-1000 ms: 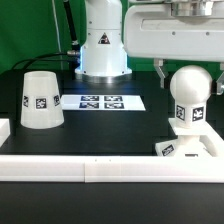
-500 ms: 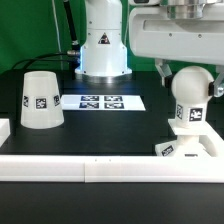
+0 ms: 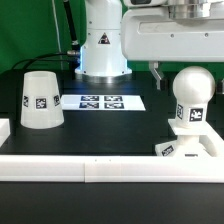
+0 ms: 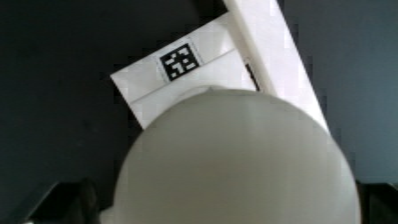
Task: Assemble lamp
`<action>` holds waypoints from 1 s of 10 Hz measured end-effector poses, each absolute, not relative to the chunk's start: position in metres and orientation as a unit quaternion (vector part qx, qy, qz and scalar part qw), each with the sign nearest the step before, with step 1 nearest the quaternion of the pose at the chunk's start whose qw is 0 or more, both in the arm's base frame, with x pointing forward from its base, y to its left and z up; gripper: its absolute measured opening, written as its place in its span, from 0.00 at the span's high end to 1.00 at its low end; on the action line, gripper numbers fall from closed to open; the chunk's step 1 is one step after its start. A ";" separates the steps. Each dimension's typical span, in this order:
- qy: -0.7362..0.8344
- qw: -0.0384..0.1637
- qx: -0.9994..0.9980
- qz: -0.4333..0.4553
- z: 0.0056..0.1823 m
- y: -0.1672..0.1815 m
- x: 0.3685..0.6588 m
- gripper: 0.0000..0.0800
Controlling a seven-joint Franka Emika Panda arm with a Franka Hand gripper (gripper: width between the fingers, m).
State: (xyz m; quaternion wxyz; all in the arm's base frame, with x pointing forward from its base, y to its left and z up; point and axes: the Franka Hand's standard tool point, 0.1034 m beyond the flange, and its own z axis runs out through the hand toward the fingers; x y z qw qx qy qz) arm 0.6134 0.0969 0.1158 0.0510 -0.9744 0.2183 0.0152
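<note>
Wrist view mostly bulb (image 4: 222,160), base (image 4: 157,82) largely hidden, fingers (image 3: 156,72) apart, tips cropped.

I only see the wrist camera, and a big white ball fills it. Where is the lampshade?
Observer: The shade stands on the table at the exterior view's left, narrow end up, well apart from the bulb.
Operator: Is the ball on something?
Observer: Yes, the bulb stands upright on the low base, at the exterior view's right.
Operator: What's in the middle?
Observer: Only the marker board, lying flat, a bit farther back.
</note>
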 end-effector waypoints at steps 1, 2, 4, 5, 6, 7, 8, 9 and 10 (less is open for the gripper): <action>0.187 0.052 -0.981 0.014 0.116 0.099 0.613 0.13; 0.125 0.051 -0.991 0.010 0.116 0.099 0.613 0.13; 0.015 0.052 -0.999 0.004 0.116 0.097 0.614 0.13; -0.010 0.052 -0.999 0.003 0.116 0.098 0.614 0.13; -0.064 0.051 -0.997 -0.001 0.118 0.099 0.615 0.13; -0.101 0.052 -0.994 -0.005 0.120 0.104 0.617 0.13; -0.116 0.053 -0.992 -0.007 0.120 0.107 0.617 0.13; -0.170 0.048 -0.984 -0.010 0.121 0.107 0.617 0.13; -0.214 0.048 -0.976 -0.009 0.122 0.108 0.617 0.13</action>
